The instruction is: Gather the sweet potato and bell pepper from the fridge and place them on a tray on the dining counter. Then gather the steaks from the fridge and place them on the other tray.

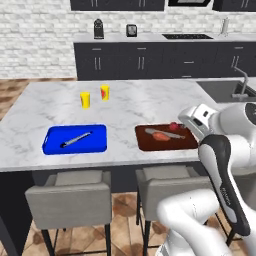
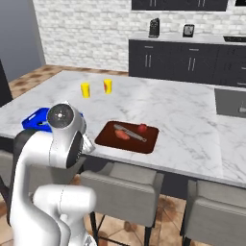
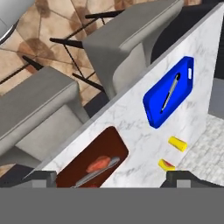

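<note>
Gripper (image 3: 109, 178) jaws are standing spread, empty, above the dining counter (image 1: 150, 100) near edge. Bell pepper (image 1: 173, 126) is sitting at the brown tray (image 1: 145, 142)'s 1 o'clock corner.

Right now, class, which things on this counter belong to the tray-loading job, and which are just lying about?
Belong to the job:
dining counter
blue tray
brown tray
bell pepper
orange-red piece, probably the sweet potato

Lying about:
two yellow cups
stools
sink
</note>
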